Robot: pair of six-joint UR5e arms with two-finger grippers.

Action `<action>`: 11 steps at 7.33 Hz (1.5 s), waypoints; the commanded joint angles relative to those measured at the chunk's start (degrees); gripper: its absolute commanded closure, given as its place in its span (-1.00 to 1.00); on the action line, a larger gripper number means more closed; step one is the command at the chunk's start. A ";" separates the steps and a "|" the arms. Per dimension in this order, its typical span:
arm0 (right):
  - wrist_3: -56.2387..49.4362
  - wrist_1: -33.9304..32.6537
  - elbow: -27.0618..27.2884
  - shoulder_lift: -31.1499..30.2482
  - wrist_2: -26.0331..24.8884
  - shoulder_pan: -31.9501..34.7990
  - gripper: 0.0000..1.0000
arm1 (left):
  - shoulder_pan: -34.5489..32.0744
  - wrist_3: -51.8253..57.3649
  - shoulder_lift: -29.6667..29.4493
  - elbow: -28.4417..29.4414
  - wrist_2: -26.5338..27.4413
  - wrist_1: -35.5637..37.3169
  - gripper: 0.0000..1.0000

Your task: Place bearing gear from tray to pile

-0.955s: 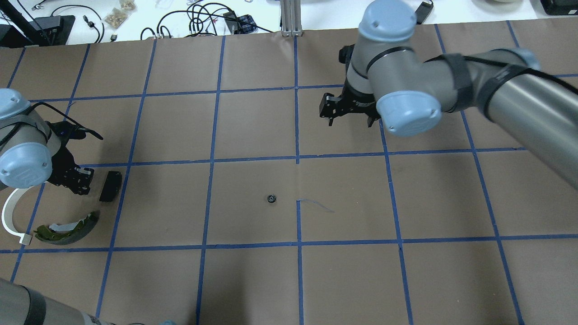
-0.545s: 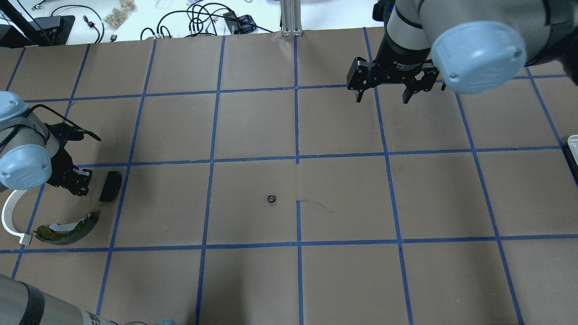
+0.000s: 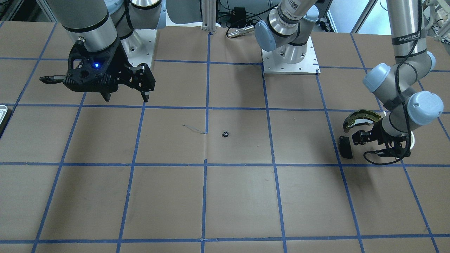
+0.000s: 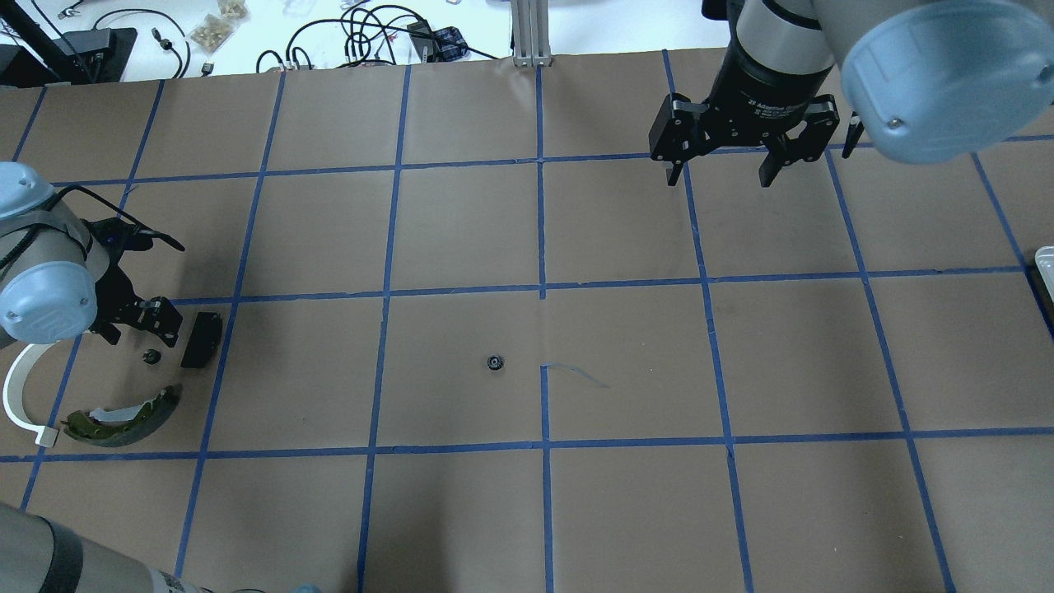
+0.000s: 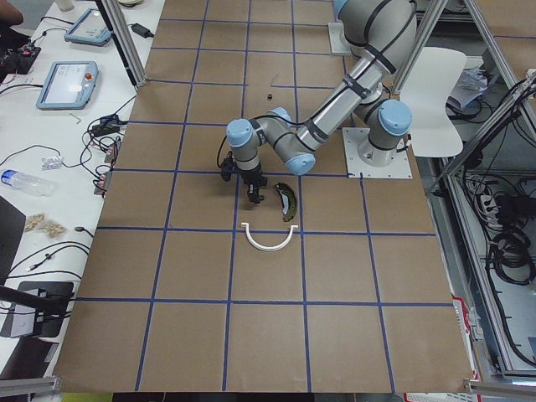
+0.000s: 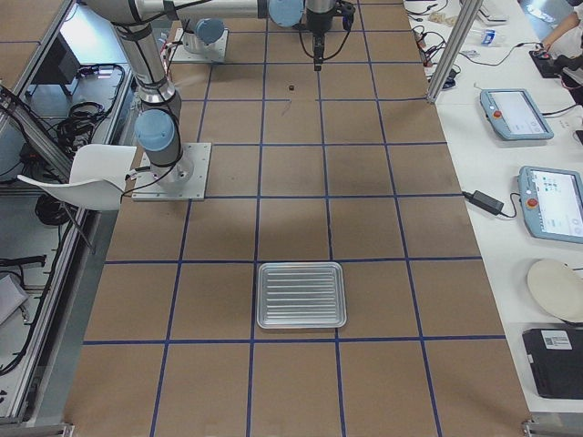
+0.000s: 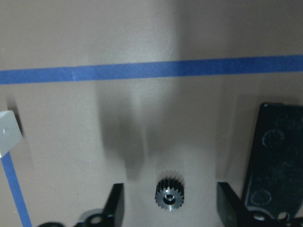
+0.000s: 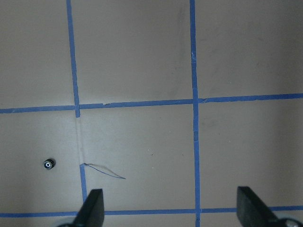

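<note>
A small black bearing gear (image 7: pixel 169 195) lies on the brown paper between my left gripper's (image 7: pixel 170 210) open fingers, untouched; it also shows in the overhead view (image 4: pixel 151 356). My left gripper (image 4: pixel 146 328) hovers beside the pile: black pad (image 4: pixel 201 338), olive-gold brake shoe (image 4: pixel 123 416), white arc (image 4: pixel 15 394). A second gear (image 4: pixel 495 362) lies at the table's middle. My right gripper (image 4: pixel 720 171) is open and empty, high over the far right. The tray (image 6: pixel 301 294) sits at the right end; only its corner (image 4: pixel 1046 263) shows overhead.
Blue tape lines grid the brown paper. Cables and small items lie on the white bench beyond the far edge (image 4: pixel 354 33). An aluminium post (image 4: pixel 531 33) stands at the far middle. The right wrist view shows the middle gear (image 8: pixel 49 163) at lower left.
My left gripper has opened and drawn slightly back, leaving a gear on the paper beside the black pad. My right arm has swung toward the far right and risen.
</note>
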 commanded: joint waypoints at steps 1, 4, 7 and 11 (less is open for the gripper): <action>-0.11 -0.58 -0.06 0.00 -0.19 -0.25 -1.00 | -2.75 -6.85 2.75 1.19 -4.34 -2.76 -1.00; -0.11 -0.75 -0.06 0.08 -0.19 -0.25 -1.00 | -14.70 -15.81 7.85 5.92 -3.66 -11.00 -1.00; -0.80 -0.58 -0.06 0.08 -0.19 -0.33 -1.00 | -31.10 -21.52 10.58 5.94 -9.19 -11.83 -1.00; -0.81 0.29 -0.06 0.09 -2.03 -0.33 -1.00 | -43.90 -29.45 7.87 3.67 -11.12 -10.87 -1.00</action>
